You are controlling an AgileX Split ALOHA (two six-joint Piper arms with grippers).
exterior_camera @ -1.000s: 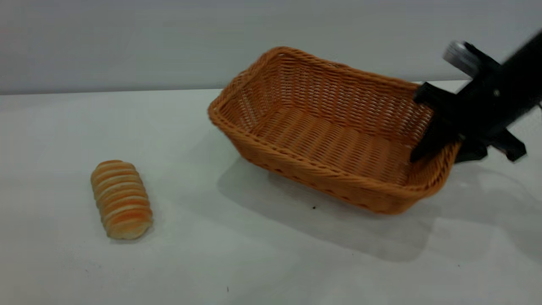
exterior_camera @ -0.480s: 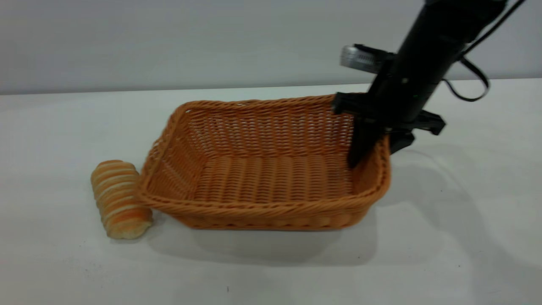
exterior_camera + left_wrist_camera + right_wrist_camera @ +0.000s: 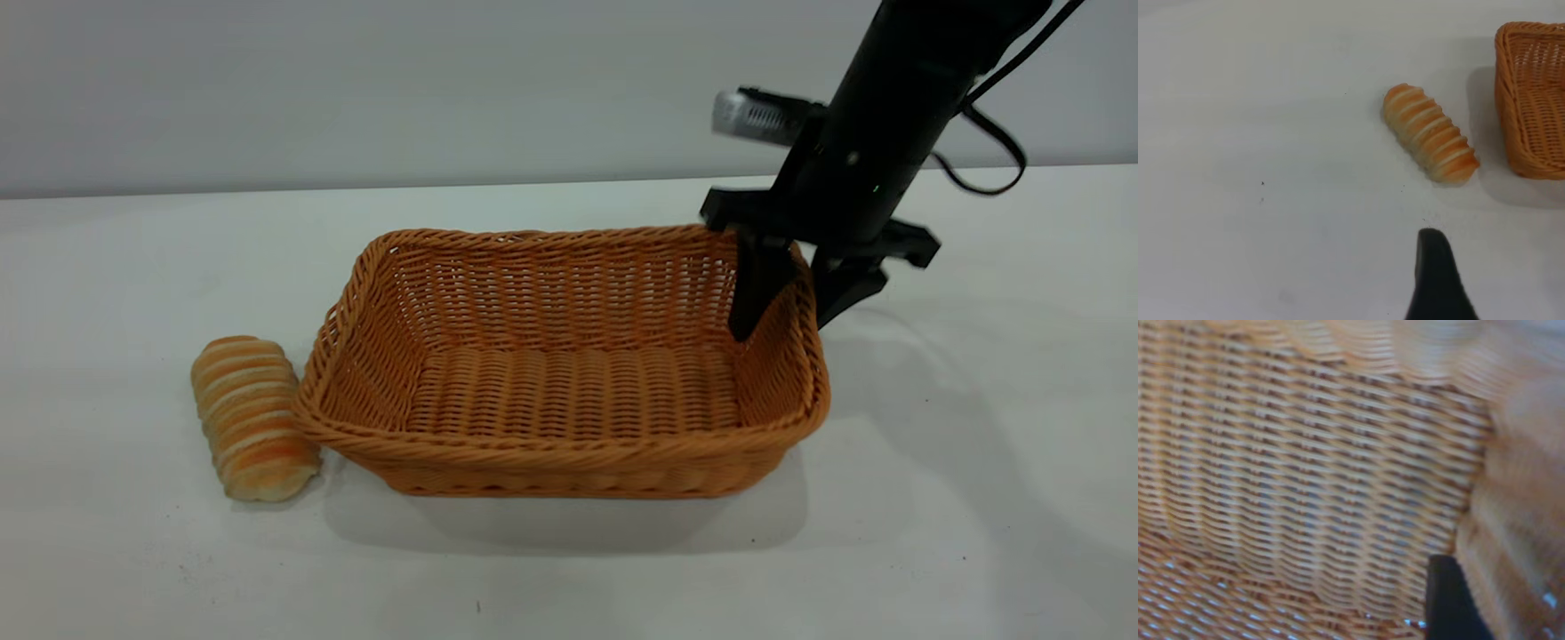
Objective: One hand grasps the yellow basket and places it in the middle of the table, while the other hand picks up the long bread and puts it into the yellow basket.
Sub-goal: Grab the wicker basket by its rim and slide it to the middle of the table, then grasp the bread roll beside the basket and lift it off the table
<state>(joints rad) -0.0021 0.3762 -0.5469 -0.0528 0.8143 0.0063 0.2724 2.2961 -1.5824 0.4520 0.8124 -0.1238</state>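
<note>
Basket: the orange-tan woven wicker basket [image 3: 569, 391] is sitting mid-table on the plain white table [image 3: 933, 551]; its right end wall is being released by the black right gripper [image 3: 796, 298], one finger inside, one outside
Bread: the small ridged orange-and-cream loaf [image 3: 253, 418] is lying just beside the basket's left end; touching or not, I cannot tell
Left gripper: one black fingertip [image 3: 1435, 280] is showing near the loaf; spread or pressed together, I cannot tell

Basket and bread on the table [image 3: 133, 569]

The yellow basket [image 3: 569, 444] sits upright, empty; the long bread [image 3: 253, 416] lies just beside its left end.
</note>
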